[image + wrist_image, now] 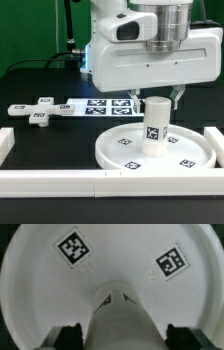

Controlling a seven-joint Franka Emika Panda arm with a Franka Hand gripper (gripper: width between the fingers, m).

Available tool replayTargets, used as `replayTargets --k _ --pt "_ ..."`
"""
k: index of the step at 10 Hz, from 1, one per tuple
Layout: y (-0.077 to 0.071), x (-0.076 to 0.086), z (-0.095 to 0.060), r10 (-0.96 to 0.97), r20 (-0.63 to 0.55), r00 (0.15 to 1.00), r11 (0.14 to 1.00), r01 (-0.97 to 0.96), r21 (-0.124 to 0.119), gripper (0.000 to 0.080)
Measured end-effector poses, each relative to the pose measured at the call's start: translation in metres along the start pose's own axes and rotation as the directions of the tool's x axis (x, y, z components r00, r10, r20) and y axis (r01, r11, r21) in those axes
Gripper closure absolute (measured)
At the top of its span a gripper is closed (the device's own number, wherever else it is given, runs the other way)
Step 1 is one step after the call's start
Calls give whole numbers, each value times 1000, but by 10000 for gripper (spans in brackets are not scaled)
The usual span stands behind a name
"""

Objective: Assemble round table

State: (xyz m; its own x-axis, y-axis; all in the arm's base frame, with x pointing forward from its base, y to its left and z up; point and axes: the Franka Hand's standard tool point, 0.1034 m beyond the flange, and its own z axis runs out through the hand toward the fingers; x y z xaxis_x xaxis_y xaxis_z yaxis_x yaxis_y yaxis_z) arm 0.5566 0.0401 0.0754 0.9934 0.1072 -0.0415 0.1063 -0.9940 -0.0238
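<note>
**Exterior view:** The Panda arm's end effector hangs directly over the short white post, its jaws at the post's top. One dark finger shows just beside that top on the exterior view's left. Whether the end effector grips the post cannot be made out. The post stands upright, its long axis vertical and a tag on its near side. It sits at the middle of the large rimmed round disc, which lies flat on the black counter toward the exterior view's right. The cross-shaped piece lies flat well to the left, beside the marker board. White border rails run along the near edge.

**Wrist view:** The camera looks down the length of the post, which points at the disc below, where two tags face up. Dark fingers flank the post's upper end, one on each side and close to it. Whether they touch it cannot be made out.
</note>
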Motion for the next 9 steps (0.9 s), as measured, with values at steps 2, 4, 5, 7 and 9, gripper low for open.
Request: replayTargets --k 2,4,5,7,9 --pt "-2 0 0 188 -4 982 982 -188 8 394" --pt "-2 0 0 326 1 945 945 -326 26 394" --pt "-3 1 0 414 6 910 910 -414 36 394" --pt "-3 1 0 487 10 874 873 -487 40 394" --pt "-4 1 1 481 11 877 876 -481 40 393"
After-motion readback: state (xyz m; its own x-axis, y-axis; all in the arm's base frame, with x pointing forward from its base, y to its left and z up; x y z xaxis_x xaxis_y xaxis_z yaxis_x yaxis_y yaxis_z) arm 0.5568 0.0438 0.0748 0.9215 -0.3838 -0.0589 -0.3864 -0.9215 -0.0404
